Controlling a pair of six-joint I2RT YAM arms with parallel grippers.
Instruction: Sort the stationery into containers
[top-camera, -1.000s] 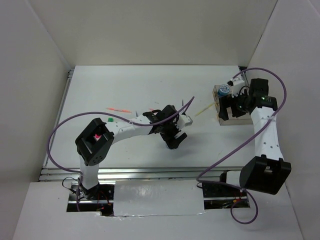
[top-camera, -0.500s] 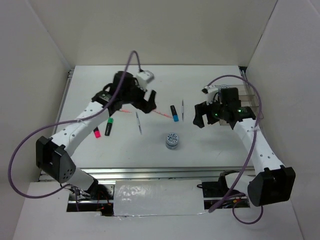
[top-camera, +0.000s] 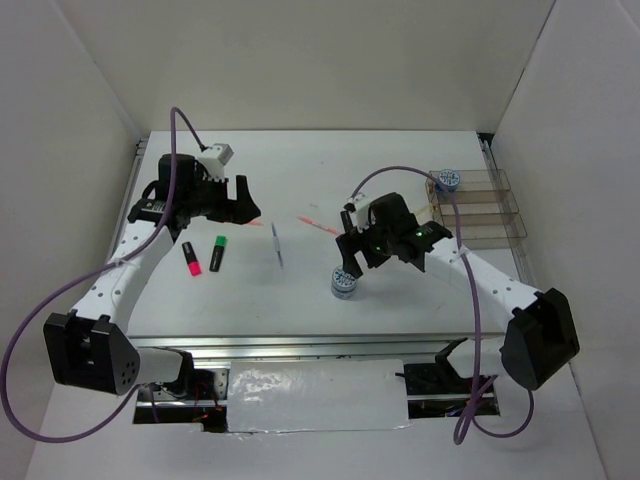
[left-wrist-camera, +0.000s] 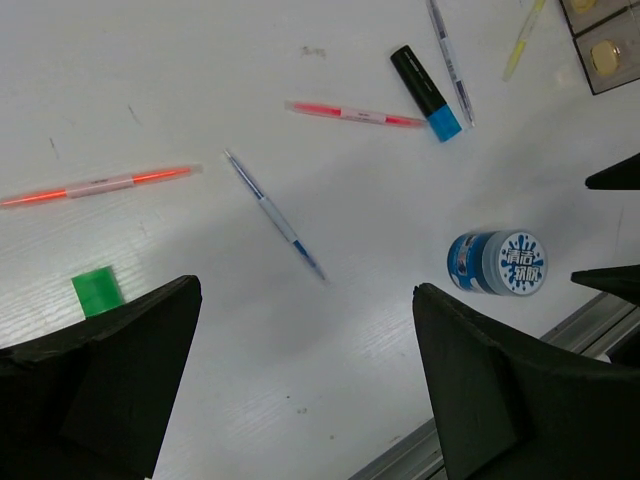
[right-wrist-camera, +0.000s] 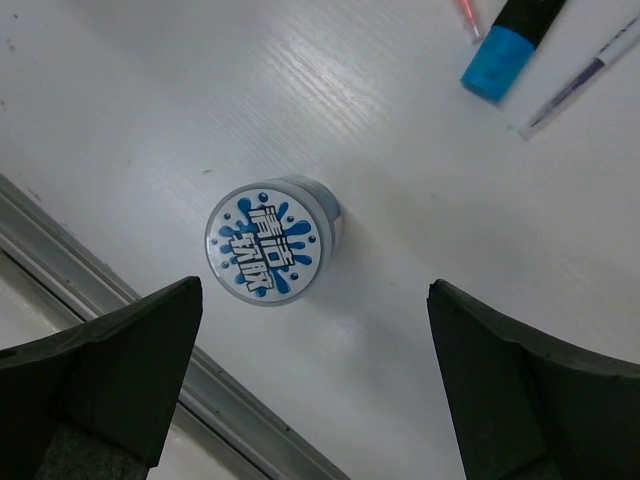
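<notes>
- The left gripper (left-wrist-camera: 306, 288) hangs over the left part of the table (top-camera: 400, 160), its jaws spread wide and holding nothing.
- 2 highlighters lie side by side just in front of it, a pink-capped one (top-camera: 190, 258) and a green-capped one (top-camera: 217, 253), close together but not touching.
- In the left wrist view an orange stick (left-wrist-camera: 95, 185) lies flat beyond the green cap.
- A thin silver pen (top-camera: 277, 245) lies alone right of the highlighters.
- A 2nd orange stick (left-wrist-camera: 355, 115) lies further right, its end near a blue-capped highlighter (left-wrist-camera: 425, 90).
- Just beside that highlighter lies a 2nd silver pen (left-wrist-camera: 450, 60), and past it a yellow stick (left-wrist-camera: 525, 40).
- A blue-and-white tub stands printed face up near the front edge of the table.
- The right gripper (right-wrist-camera: 315, 288) hovers above this tub with its jaws wide apart; the fingers are clear of it.
- The clear tray (top-camera: 500, 215) with 3 compartments sits at the far right of the table.
- A 2nd tub sits at the left end of its farthest compartment.
</notes>
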